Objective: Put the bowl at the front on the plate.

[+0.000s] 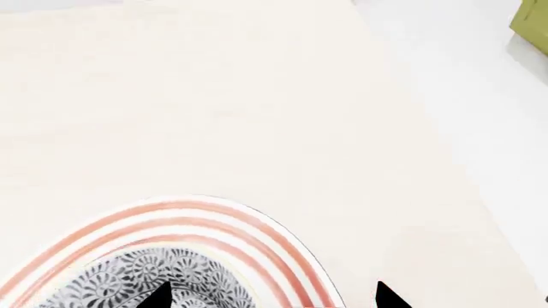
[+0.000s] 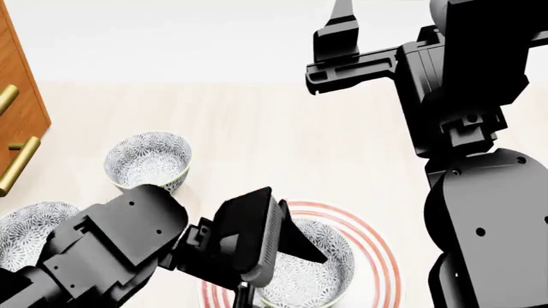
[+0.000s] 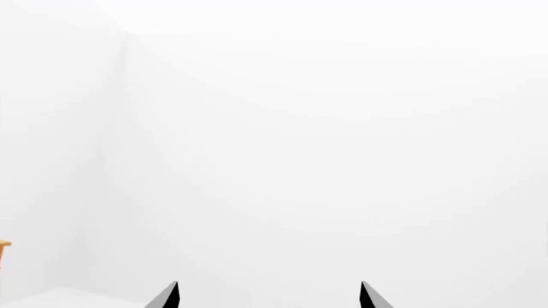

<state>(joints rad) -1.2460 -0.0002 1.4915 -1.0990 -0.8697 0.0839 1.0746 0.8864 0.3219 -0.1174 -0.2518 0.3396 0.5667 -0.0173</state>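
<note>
The patterned bowl (image 2: 324,277) stands upright on the red-ringed plate (image 2: 382,255) at the front of the table. My left gripper (image 2: 287,274) hovers over it, open. In the left wrist view one fingertip (image 1: 159,296) lies over the bowl (image 1: 145,276); the other is outside the rim of the plate (image 1: 256,231). The left gripper (image 1: 274,296) holds nothing. My right gripper (image 2: 342,25) is raised high at the back right. It is open (image 3: 268,295) and faces only a blank white background.
Two more patterned bowls stand on the table, one at mid left (image 2: 147,160) and one at the left edge (image 2: 30,231). A wooden cabinet (image 2: 17,96) with brass handles is at far left. A green object (image 1: 530,25) lies beyond the table's edge.
</note>
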